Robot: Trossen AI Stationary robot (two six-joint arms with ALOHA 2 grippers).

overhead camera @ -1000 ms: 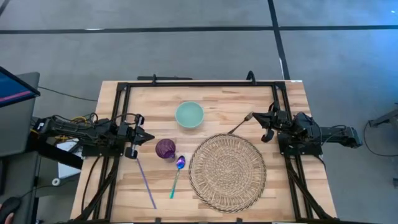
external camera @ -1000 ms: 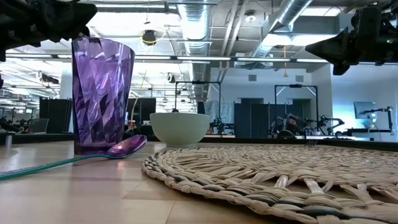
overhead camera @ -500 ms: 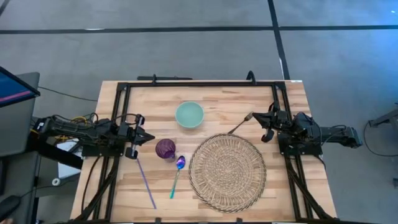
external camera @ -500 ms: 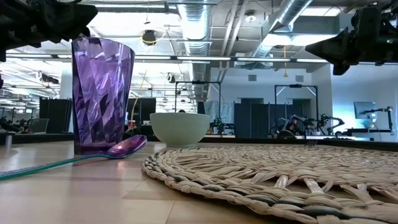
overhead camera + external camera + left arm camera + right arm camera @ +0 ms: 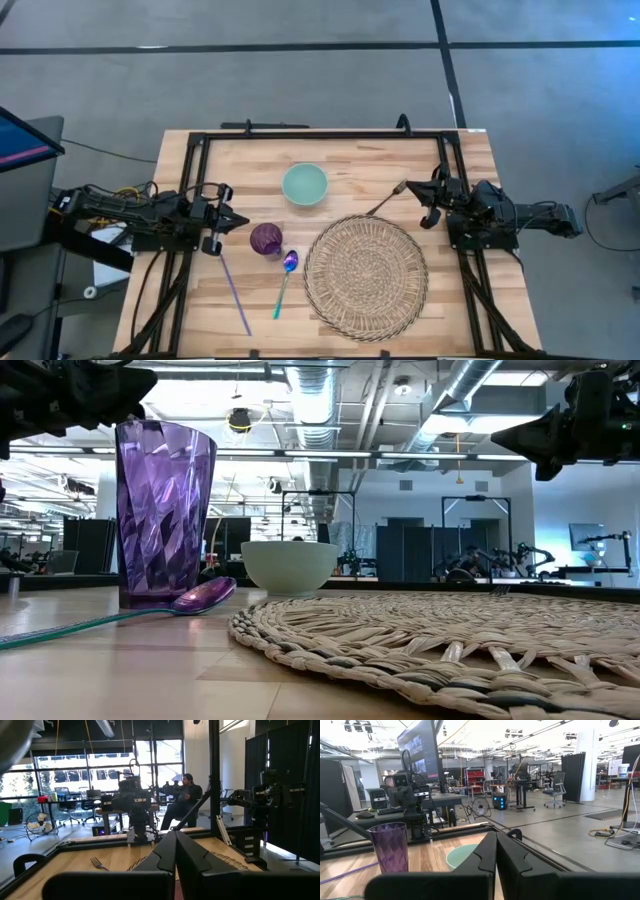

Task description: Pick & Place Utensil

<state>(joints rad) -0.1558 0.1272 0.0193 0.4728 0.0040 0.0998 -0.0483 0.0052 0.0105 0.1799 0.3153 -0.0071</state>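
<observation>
A metal fork (image 5: 385,203) lies flat on the wood by the woven placemat's (image 5: 366,276) far edge; the left wrist view also shows the fork (image 5: 99,864). A spoon (image 5: 285,280) with a purple bowl and a teal handle lies beside the purple cup (image 5: 266,239), near the placemat's left rim. My right gripper (image 5: 414,192) hovers shut above the table, just right of the fork's far end. My left gripper (image 5: 243,221) waits shut, left of the cup. Both wrist views show the fingers closed together, left gripper (image 5: 175,837) and right gripper (image 5: 496,839).
A pale green bowl (image 5: 305,184) stands at the far middle. A thin purple stick (image 5: 235,293) lies on the near left. A black frame (image 5: 320,134) borders the table. A seated person (image 5: 186,795) shows in the room beyond the table. Bare wood lies between bowl and placemat.
</observation>
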